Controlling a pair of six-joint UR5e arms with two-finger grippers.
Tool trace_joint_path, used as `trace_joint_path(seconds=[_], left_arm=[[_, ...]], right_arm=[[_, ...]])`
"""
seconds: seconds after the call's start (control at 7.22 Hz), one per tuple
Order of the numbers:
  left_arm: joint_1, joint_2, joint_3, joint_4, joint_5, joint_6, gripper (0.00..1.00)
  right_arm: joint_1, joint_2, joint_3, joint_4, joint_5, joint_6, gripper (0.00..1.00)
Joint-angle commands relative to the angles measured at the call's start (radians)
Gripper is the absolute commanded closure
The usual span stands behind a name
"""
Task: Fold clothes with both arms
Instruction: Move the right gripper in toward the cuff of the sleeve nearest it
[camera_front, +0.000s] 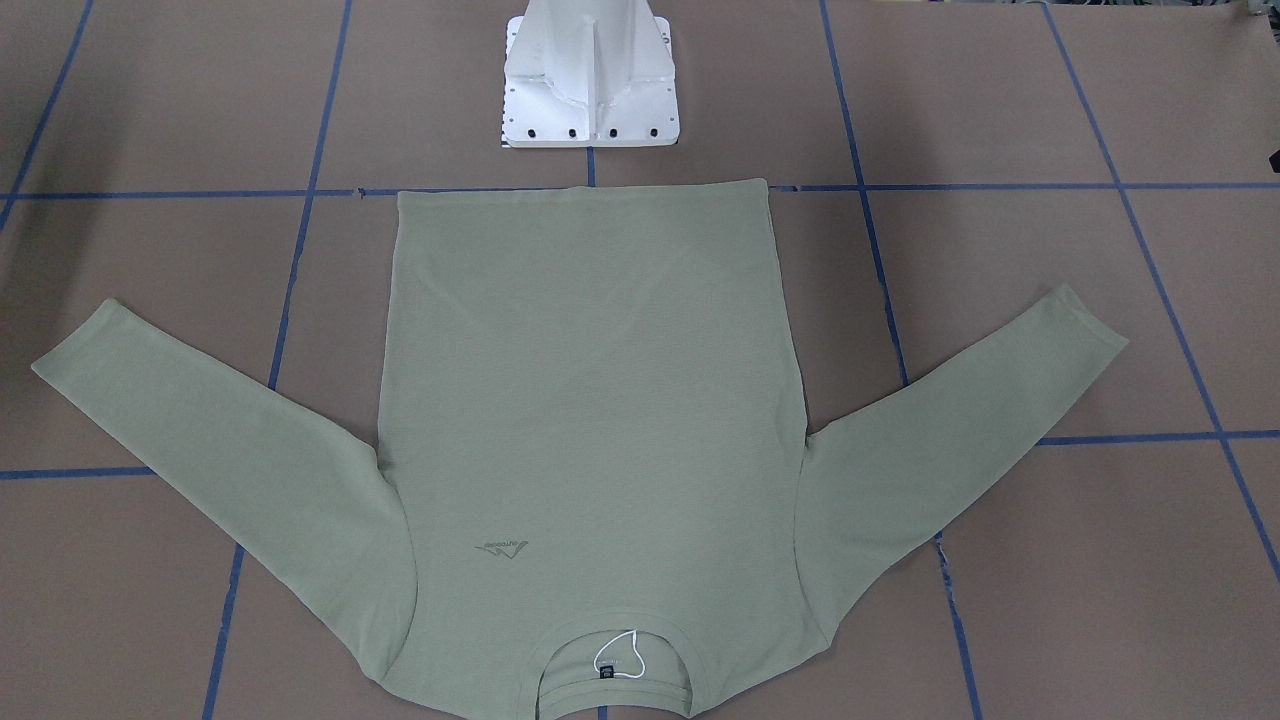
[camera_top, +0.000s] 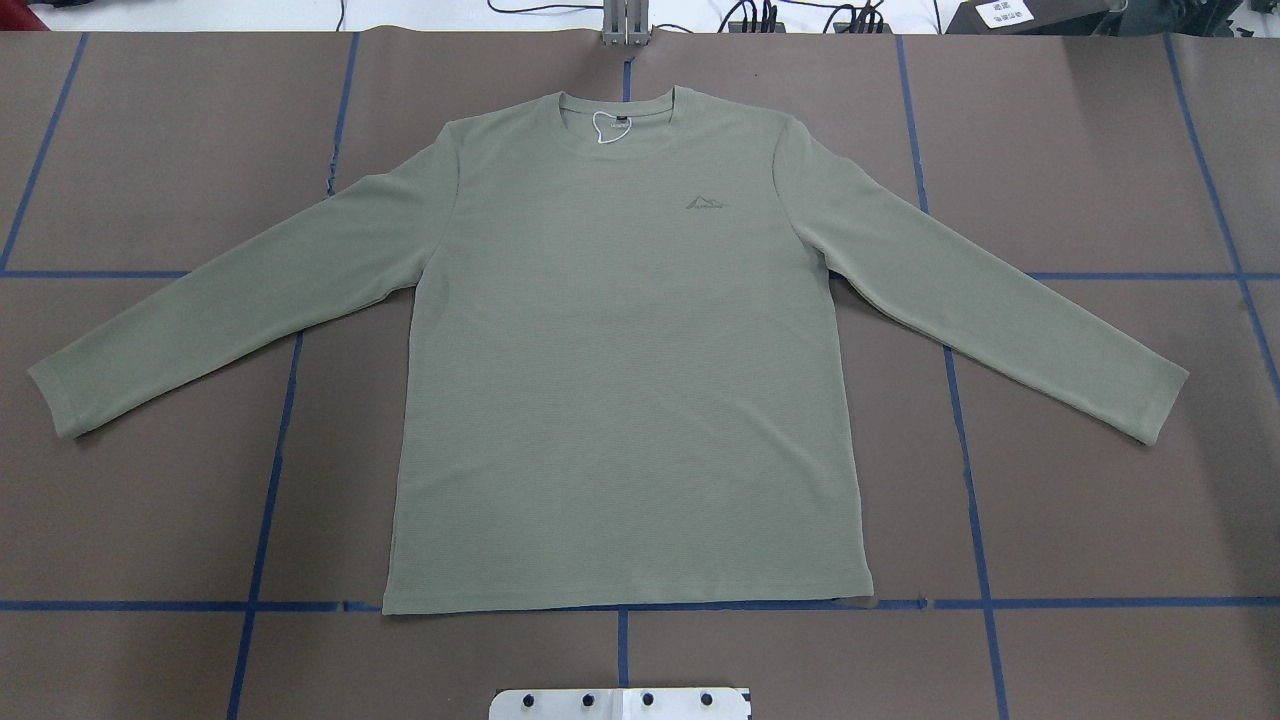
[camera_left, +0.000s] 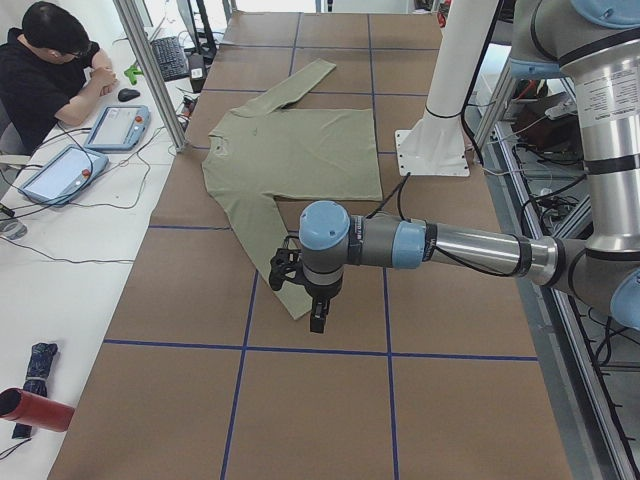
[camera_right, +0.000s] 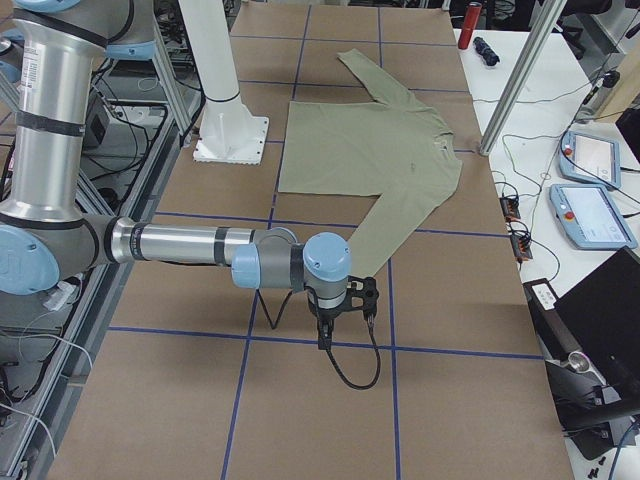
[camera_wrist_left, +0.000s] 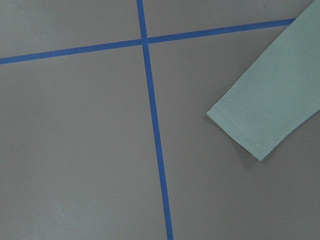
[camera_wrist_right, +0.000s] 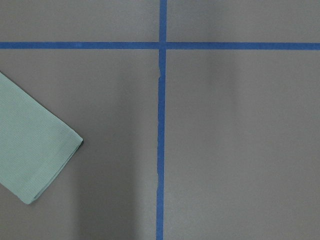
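So the sage-green long-sleeved shirt (camera_top: 620, 380) is lying flat and face up on the brown-covered table (camera_top: 150, 500). The hem is the edge closest to the white pedestal (camera_front: 590, 90), and the ribbed neckline (camera_top: 625, 150) is on the side farthest from it. Both sleeves angle out to either side of the pedestal, smooth, and nothing is folded yet. My read is that this is the starting layout: with the shirt spread like this, every edge is reachable and the folds can go symmetric.

The left gripper (camera_left: 312, 305) hangs above the table well out to the pedestal's left, by the left sleeve's cuff (camera_wrist_left: 240, 132). The right gripper (camera_right: 345, 312) mirrors it on the pedestal's other side, by the right cuff (camera_wrist_right: 50, 170). Neither one touches cloth as far as I can see. Their fingers are spread wide open (they only show in the side cameras, and the wrist cams catch no fingers, just cuff and blue tape lines (camera_wrist_left: 155, 125)).

Why park there? I'd guess the sleeves go first, with each arm taking its own cuff and bringing it in across the body. The knit looks soft and limp, so the sleeve should follow a pinched cuff. The risk is that it bunches, or that the pinch catches only the top layer.
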Motion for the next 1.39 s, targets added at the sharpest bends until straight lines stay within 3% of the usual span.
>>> trace_joint_path(seconds=[0.0, 0.14, 0.42, 0.69, 0.97, 1.25], left_arm=[[0.004, 0.002, -0.031, 0.001, 0.002, 0.0, 0.0], [0.002, 0.008, -0.086, 0.001, 0.002, 0.0, 0.0], [0.002, -0.039, -0.095, -0.007, 0.003, -0.011, 0.0], [0.001, -0.098, -0.079, -0.022, -0.002, 0.0, 0.0], [-0.001, -0.102, -0.08, -0.027, -0.006, -0.002, 0.0], [-0.001, -0.102, -0.081, -0.028, -0.006, 0.003, 0.0]], right_arm=[[0.0, 0.002, 0.007, 0.001, 0.0, 0.001, 0.0], [-0.002, 0.005, 0.03, 0.008, 0.0, -0.001, 0.0], [-0.009, 0.003, 0.028, 0.208, 0.008, 0.016, 0.0], [-0.118, 0.023, 0.021, 0.319, 0.005, 0.24, 0.0], [-0.265, 0.023, -0.027, 0.61, -0.006, 0.568, 0.0], [-0.421, 0.035, -0.158, 0.895, -0.16, 0.797, 0.0]])
